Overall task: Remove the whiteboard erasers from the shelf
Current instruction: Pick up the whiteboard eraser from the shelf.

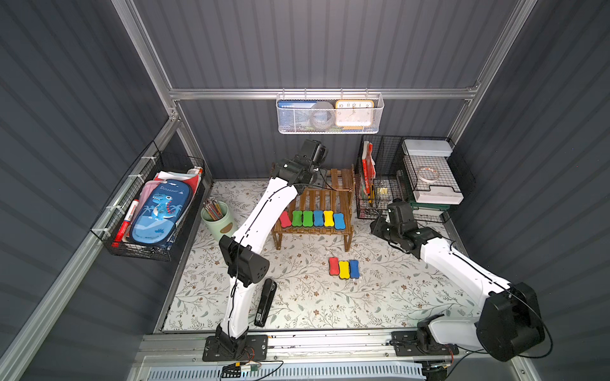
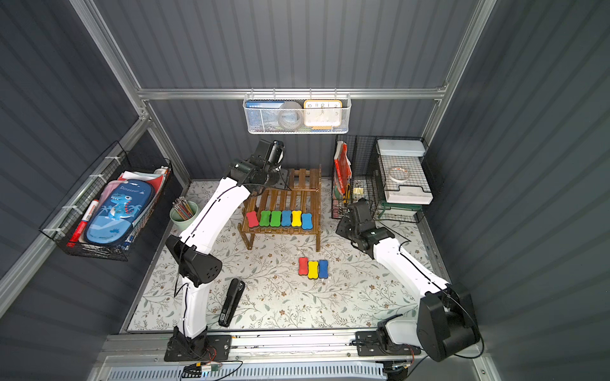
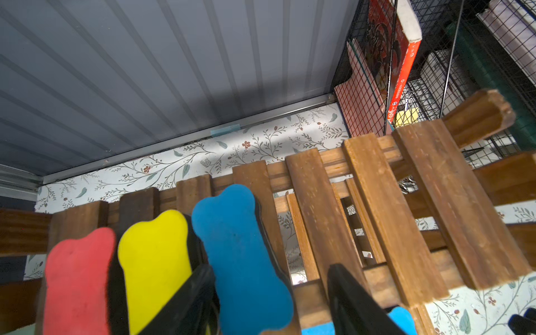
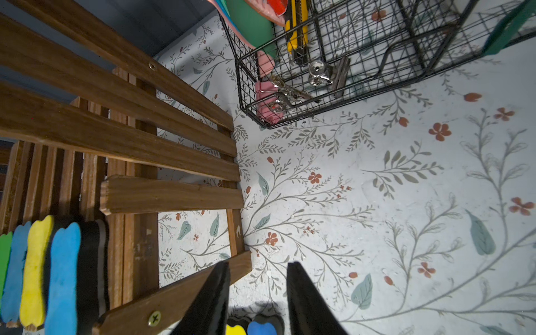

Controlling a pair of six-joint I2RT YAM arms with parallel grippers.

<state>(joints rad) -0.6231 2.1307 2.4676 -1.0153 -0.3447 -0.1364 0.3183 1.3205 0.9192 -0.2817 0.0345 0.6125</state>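
Note:
The brown slatted shelf stands at the back of the table. Its lower tier carries a row of whiteboard erasers: red, two green, blue, yellow and blue. In the left wrist view the upper tier holds a red, a yellow and a blue eraser. My left gripper is open astride the blue one, with a gap on one side. Red, yellow and blue erasers lie on the table. My right gripper hangs open and empty beside the shelf's right end.
A black stapler lies by the left arm's base. A green pencil cup stands left of the shelf. A black wire-mesh organiser sits close to the shelf's right side. Baskets hang on the left wall and the back rail.

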